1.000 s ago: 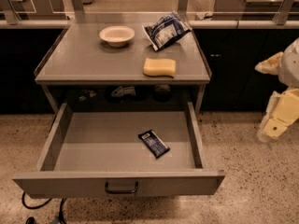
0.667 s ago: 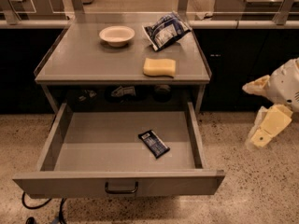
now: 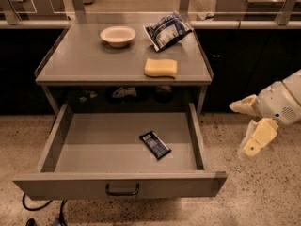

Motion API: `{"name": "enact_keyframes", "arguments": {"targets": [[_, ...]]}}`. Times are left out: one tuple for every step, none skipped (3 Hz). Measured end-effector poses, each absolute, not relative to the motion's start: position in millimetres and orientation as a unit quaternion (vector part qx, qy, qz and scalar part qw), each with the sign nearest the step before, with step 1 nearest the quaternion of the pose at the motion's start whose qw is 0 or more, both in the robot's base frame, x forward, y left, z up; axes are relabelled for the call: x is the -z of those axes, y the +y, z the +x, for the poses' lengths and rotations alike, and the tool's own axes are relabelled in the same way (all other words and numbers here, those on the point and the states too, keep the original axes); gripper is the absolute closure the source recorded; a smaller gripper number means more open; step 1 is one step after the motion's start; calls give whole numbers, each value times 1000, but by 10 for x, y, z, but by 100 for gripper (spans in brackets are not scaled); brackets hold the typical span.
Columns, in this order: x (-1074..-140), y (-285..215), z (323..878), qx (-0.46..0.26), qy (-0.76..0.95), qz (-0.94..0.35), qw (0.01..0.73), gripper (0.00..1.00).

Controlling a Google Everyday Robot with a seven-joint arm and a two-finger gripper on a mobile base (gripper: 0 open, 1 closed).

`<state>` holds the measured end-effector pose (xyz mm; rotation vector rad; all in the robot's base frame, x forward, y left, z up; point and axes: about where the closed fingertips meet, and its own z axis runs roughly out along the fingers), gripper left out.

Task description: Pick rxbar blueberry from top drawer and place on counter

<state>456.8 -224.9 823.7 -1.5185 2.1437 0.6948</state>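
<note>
The rxbar blueberry (image 3: 155, 145), a dark navy bar with a white label patch, lies flat on the floor of the open top drawer (image 3: 84, 147), right of its middle. The drawer is pulled fully out, with its dark loop handle (image 3: 122, 190) on the front panel. The counter (image 3: 89, 58) stands above and behind it. My gripper (image 3: 239, 128) hangs in the air to the right of the drawer, outside its right wall. Its two cream fingers (image 3: 256, 139) are spread apart and hold nothing.
On the counter are a white bowl (image 3: 117, 35), a yellow sponge (image 3: 161, 68) and a crinkled blue-and-white bag (image 3: 167, 30). Dark items sit on the shelf under the counter (image 3: 124, 92). Cables (image 3: 44, 206) lie on the speckled floor at the lower left.
My gripper has moved left, toward the right side of the drawer. The bar and the counter items have not moved.
</note>
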Motion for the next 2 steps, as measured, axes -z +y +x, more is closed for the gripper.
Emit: {"name": "enact_keyframes", "arguments": {"targets": [[-8216,-2228,4567,-256,769,-547,209,0],[-8093,-2186,4605,-276,759,-555,197,0]]}}
